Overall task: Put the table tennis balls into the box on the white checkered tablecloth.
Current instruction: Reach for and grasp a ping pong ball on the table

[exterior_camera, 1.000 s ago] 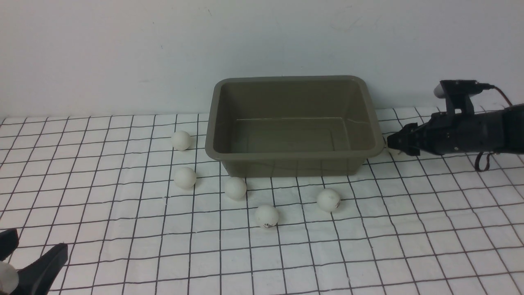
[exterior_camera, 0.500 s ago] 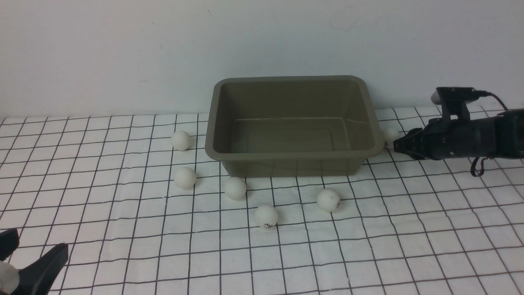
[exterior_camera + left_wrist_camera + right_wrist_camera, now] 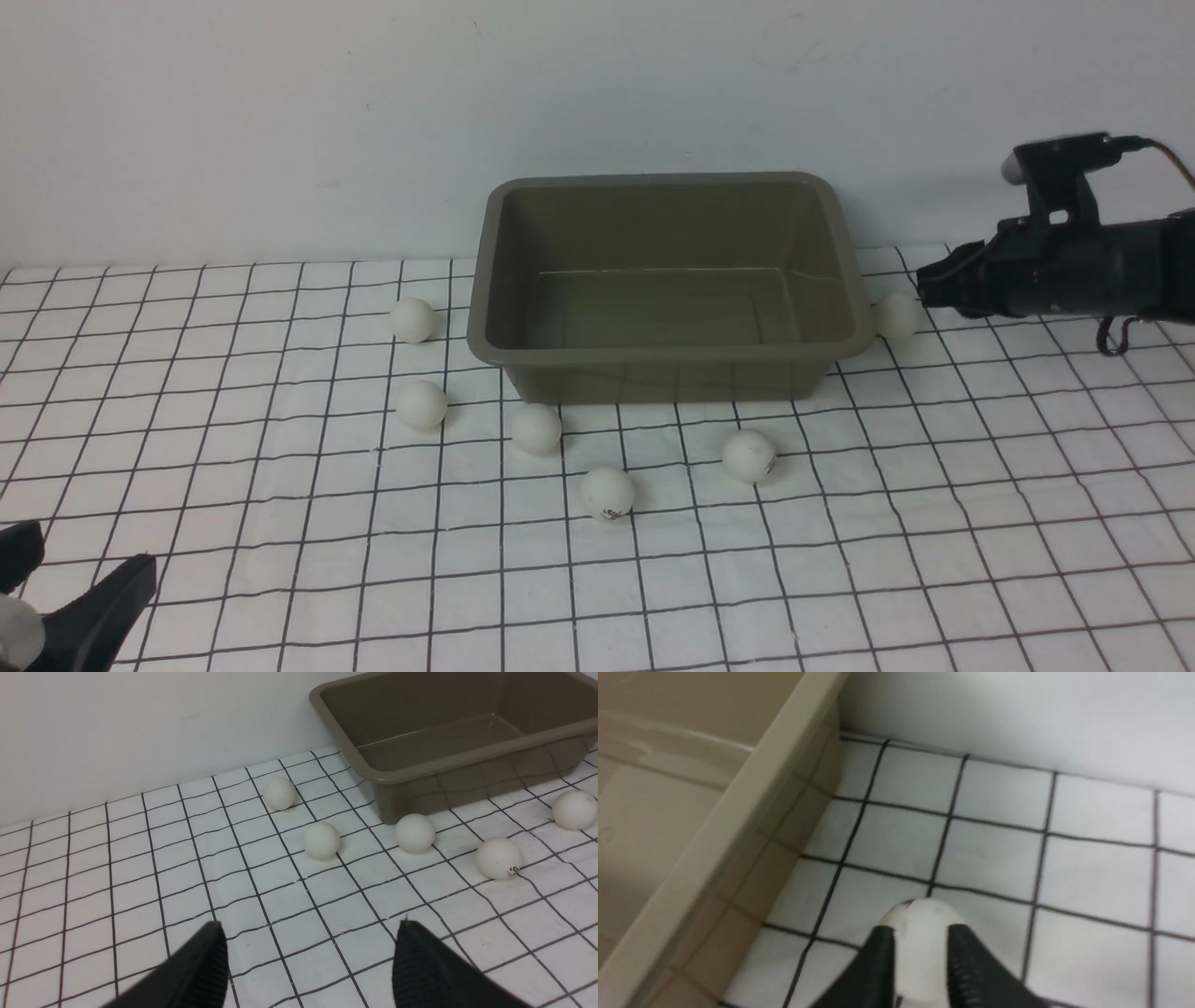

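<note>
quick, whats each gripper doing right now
left gripper: open, holding nothing
right gripper: closed, nothing gripped; a table tennis ball sits on the tablecloth near its tips

This looks like a robot test bench in a lab, not a home: a bare white wall [image 3: 280, 112] fills the upper frame, a white checkered tablecloth [image 3: 934, 523] (slightly wrinkled) covers the lower part, and a black, cabled robot arm [image 3: 1074, 280] reaches in from the right edge.

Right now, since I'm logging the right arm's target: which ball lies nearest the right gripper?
The ball at the box's right end, just off the right gripper. It is alone there; the other five lie left of or in front of the box.
</note>
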